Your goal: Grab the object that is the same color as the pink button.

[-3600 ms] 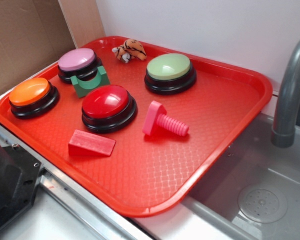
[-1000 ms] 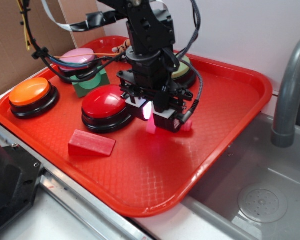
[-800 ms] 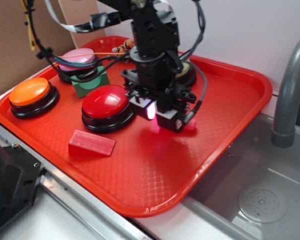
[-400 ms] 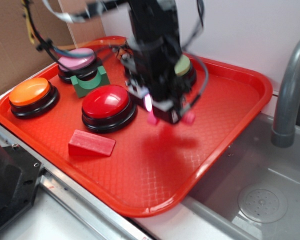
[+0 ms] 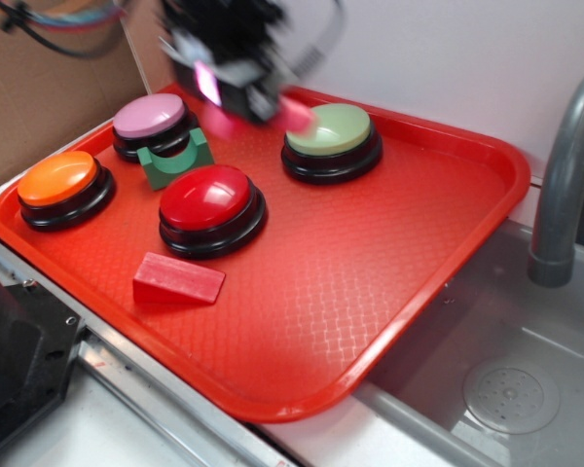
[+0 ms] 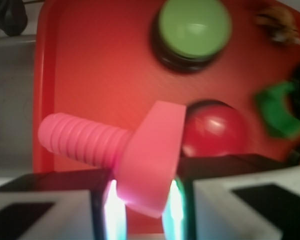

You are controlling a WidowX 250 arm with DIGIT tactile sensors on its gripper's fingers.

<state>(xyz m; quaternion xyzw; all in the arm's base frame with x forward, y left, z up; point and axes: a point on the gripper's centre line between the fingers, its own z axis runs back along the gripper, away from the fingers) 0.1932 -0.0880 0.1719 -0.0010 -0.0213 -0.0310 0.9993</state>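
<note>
One pink bolt (image 6: 140, 155) is now airborne, lifted off the red tray (image 5: 448, 243) where it lay beside the red button (image 5: 211, 206) seconds ago. The gripper (image 6: 142, 200) pinches its square head, with the ribbed shaft jutting sideways, as the wrist view shows. That lift suggests the grab itself is done, the bolt matching the pink button (image 5: 150, 119) in colour.

In less than a second the arm has swung up and back from the tray's middle toward its far edge. Blurred by motion, the gripper (image 5: 236, 73) hangs high between the pink button and the green button (image 5: 329, 136), the bolt's tip (image 5: 294, 113) poking out just beside the latter. Orange button (image 5: 60, 182), green block (image 5: 174, 162) and red wedge (image 5: 175, 280) sit unmoved.
</note>
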